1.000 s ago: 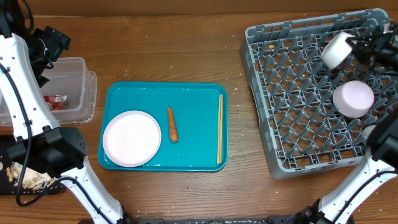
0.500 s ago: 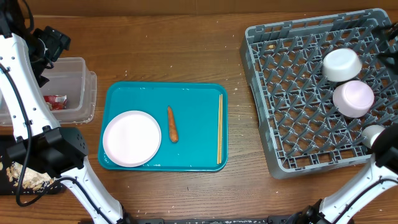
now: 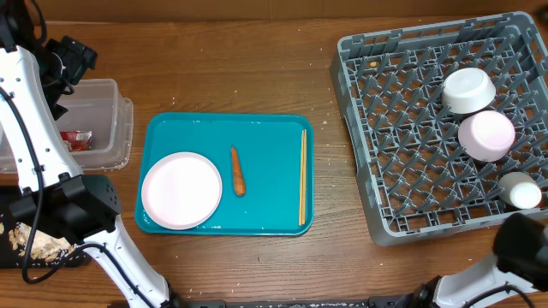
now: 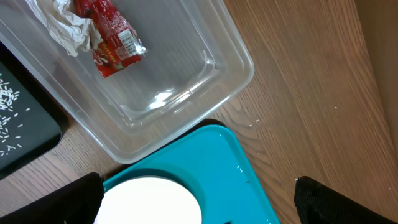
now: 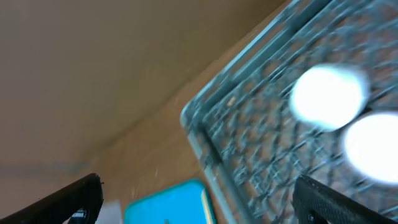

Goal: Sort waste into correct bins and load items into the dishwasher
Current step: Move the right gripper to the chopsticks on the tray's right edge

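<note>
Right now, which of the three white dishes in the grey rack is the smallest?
The white cup, in the rack's near right corner. The middle bowl and the far bowl beyond it are both clearly wider.

In the overhead view, the black tray (image 3: 8,212) is largely covered by the left arm and cut by the left edge. The clear tub (image 3: 120,128) is also partly covered. In the left wrist view, the white plate (image 4: 149,202) is cut by the bottom edge and the crumpled tissue (image 4: 62,25) by the top edge. The right wrist view is blurred throughout. The dish rack (image 5: 249,143) lattice is not resolved, and the upper bowl (image 5: 328,93) and lower bowl (image 5: 373,146) appear only as white blobs.
</note>
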